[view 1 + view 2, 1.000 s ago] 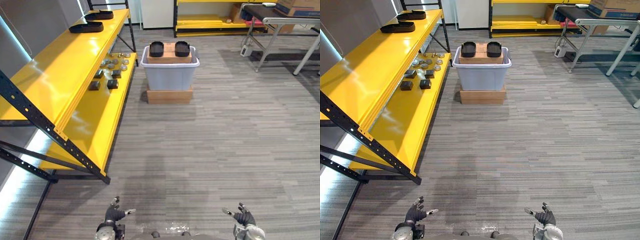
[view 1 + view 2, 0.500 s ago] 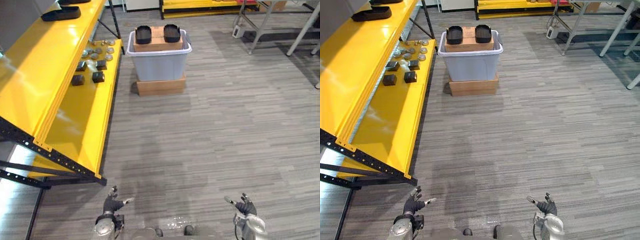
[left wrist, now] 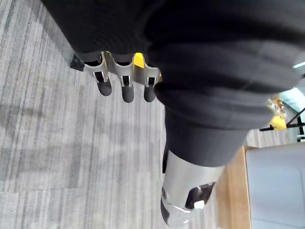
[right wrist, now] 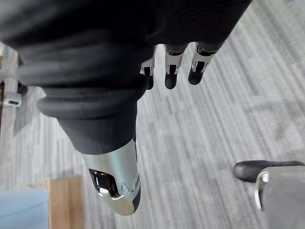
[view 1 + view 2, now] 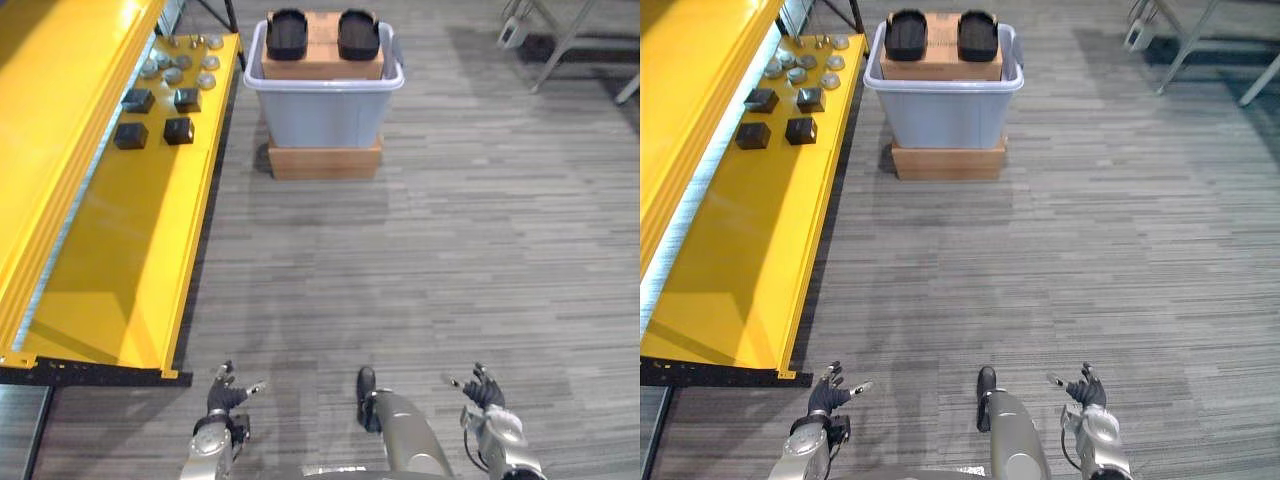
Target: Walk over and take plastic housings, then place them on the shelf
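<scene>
- Two black plastic housings, one (image 5: 287,20) and the other (image 5: 358,20), lie side by side with a gap between them on a cardboard box (image 5: 322,52). The box sits inside a pale grey tote (image 5: 323,108).
- Each housing is an oblong tray with rounded ends and a raised rim, matte black, with its hollow side up.
- The tote stands on one flat wooden base (image 5: 323,161) on the floor, well ahead of the robot and just beside the shelf's far end.
- One yellow shelf (image 5: 120,260) runs along the robot's left, with a lower deck and a higher deck above it nearer the wall. A black frame rail (image 5: 90,375) closes its near end.
- On the lower deck are four small dark blocks (image 5: 178,129) in a two-by-two group. Beyond them is a cluster of round silvery parts (image 5: 180,68), too small to count surely.
- The rest of that deck, from the blocks to its near end, is bare yellow.
- The grey striped floor (image 5: 450,250) lies open from the robot to the tote. Metal worktop legs (image 5: 560,40) stand far off to the right.
- The left hand (image 5: 225,398) and the right hand (image 5: 485,392) hang low over the floor, fingers loosely spread, holding nothing.
</scene>
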Controlling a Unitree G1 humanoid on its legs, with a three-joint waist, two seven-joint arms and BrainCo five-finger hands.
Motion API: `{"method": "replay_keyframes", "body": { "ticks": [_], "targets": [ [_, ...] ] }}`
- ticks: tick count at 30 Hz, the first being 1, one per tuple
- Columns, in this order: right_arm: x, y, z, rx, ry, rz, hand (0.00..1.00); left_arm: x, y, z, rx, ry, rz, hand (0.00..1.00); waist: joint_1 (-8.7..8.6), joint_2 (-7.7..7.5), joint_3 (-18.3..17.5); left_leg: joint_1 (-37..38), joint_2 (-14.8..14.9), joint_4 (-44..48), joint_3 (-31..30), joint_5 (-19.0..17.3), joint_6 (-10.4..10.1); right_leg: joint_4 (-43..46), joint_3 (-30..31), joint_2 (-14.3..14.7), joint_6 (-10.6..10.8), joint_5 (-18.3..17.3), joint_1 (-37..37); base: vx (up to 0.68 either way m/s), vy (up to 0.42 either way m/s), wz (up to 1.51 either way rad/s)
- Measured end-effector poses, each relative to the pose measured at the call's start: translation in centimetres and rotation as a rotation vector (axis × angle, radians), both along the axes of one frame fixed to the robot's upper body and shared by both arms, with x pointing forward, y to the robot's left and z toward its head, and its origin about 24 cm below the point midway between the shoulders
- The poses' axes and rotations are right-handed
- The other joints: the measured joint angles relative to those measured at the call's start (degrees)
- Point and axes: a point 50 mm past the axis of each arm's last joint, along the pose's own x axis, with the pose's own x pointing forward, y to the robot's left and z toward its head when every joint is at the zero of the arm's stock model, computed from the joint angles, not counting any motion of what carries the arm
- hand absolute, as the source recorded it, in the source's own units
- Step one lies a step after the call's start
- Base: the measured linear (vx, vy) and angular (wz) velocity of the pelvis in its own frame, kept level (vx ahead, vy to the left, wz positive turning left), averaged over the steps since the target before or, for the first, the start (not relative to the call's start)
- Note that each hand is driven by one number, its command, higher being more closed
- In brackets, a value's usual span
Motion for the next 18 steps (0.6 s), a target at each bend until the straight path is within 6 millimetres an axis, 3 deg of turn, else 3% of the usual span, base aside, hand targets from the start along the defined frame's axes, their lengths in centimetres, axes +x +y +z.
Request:
{"method": "replay_keyframes", "body": {
  "ticks": [2,5,6,7,8,9,10,11,13,14,15,16,17,18],
  "targets": [
    [0.0,0.2,0.0,0.013,-0.01,-0.014,0.0,-0.2,-0.1,0.0,-0.012,-0.001,0.008,0.0,1.64,-1.78,0.37,-7.64,-1.02,-0.48,4.32,-3.27,0.91,-5.59,1.65,-0.41,-0.07,-0.02,6.63,0.44,-0.13,-0.25],
    [0.7,0.1,0.1,0.017,-0.014,-0.024,0.0,-0.2,-0.1,0.2,-0.028,-0.02,0.037,0.0,3.13,-2.2,1.09,-13.85,-5.36,-19.79,6.16,-5.21,1.05,-9.81,3.47,-1.55,0.65,-0.54,11.83,0.46,-0.028,-0.36],
    [0.6,0.0,0.0,0.018,-0.007,-0.033,0.0,-0.4,-0.3,0.1,-0.036,-0.016,0.049,0.0,3.96,-2.75,1.45,-14.15,-7.74,-33.5,5.87,-3.73,-0.46,-11.15,3.88,-2.34,1.62,-1.24,13.78,0.53,0.082,-0.36],
    [0.5,-0.3,0.0,0.013,-0.003,-0.047,0.0,-0.5,-0.7,0.0,-0.048,-0.016,0.051,0.0,4.28,-1.98,1.13,-13.91,-9.27,-46.62,4.76,-0.13,-1.43,-13.01,4.44,-2.61,2.65,-1.95,15.98,0.44,0.076,-0.32],
    [0.5,-0.4,0.0,0.007,-0.001,-0.053,0.0,-0.5,-0.9,-0.1,-0.055,-0.015,0.052,0.0,4.46,-1.6,1.07,-13.87,-9.38,-51.72,4.05,1.25,-1.59,-13.61,4.8,-2.37,3.4,-2.48,16.9,0.56,0.172,-0.29],
    [0.3,-0.7,-0.1,-0.002,0.008,-0.061,0.0,-0.6,-1.2,-0.2,-0.063,-0.011,0.054,0.0,4.89,-0.86,1.1,-14.34,-9.27,-54.33,4.13,4.6,-1.09,-14.16,5.25,-2.36,4.55,-4.41,18.84,0.49,0.206,-0.15],
    [-0.5,-0.6,-0.5,0.005,0.03,-0.064,0.0,-0.7,-1.1,-0.2,-0.061,-0.004,0.056,0.0,5.17,-1.64,0.39,-13.92,-10.65,-52.77,4.49,8.91,1.8,-13.83,4.81,-4.02,6.34,-6.22,20.72,0.61,0.25,-0.03],
    [-0.8,-0.5,-0.6,0.008,0.038,-0.066,0.0,-0.7,-1.1,-0.2,-0.061,-0.007,0.056,0.0,5.29,-2.38,-0.19,-13.93,-11.75,-52.31,4.52,10.22,3.53,-13.28,4.47,-5.0,7.1,-6.96,21.06,0.57,0.217,0.21],
    [-1.6,-0.5,-1.0,0.013,0.06,-0.073,0.0,-0.6,-1.3,-0.2,-0.067,-0.01,0.053,0.0,5.3,-3.45,-1.24,-15.81,-13.16,-47.47,4.4,9.64,5.9,-5.79,3.45,-6.88,9.49,-8.96,18.69,0.53,0.177,0.18],
    [-2.0,-0.3,-1.4,0.027,0.078,-0.084,0.0,-0.7,-1.2,-0.3,-0.065,0.002,0.052,0.0,5.36,-4.25,-1.3,-15.07,-14.06,-45.65,4.67,6.67,6.74,5.31,3.52,-8.53,11.28,-10.11,14.7,0.57,0.191,0.14],
    [-2.4,-0.1,-1.6,0.037,0.089,-0.094,0.0,-0.8,-1.0,-0.4,-0.059,0.01,0.05,0.0,5.26,-5.06,-1.23,-13.52,-15.21,-44.78,4.61,4.65,7.29,15.99,3.81,-10.03,12.87,-9.14,11.16,0.67,0.225,0.24],
    [-2.6,0.2,-1.8,0.048,0.095,-0.098,0.0,-0.9,-0.6,-0.4,-0.046,0.016,0.046,0.0,4.91,-6.0,-1.17,-10.74,-16.5,-43.66,4.31,1.73,7.97,30.49,4.94,-12.26,14.94,-4.7,6.07,0.68,0.211,0.29],
    [-2.7,0.5,-1.9,0.056,0.104,-0.09,0.0,-1.0,-0.1,-0.3,-0.028,0.021,0.038,0.0,4.28,-6.25,-1.02,-6.33,-17.3,-42.59,4.16,-1.32,9.08,45.65,4.71,-14.73,13.95,-4.35,0.82,0.56,0.162,0.25],
    [-2.7,0.6,-2.0,0.057,0.106,-0.087,0.0,-1.0,0.1,-0.3,-0.025,0.022,0.038,0.0,4.03,-6.21,-1.01,-5.12,-17.38,-42.68,4.09,-1.9,9.08,47.81,4.3,-15.29,13.56,-4.58,-0.01,0.57,0.145,0.08]
  ]
}}
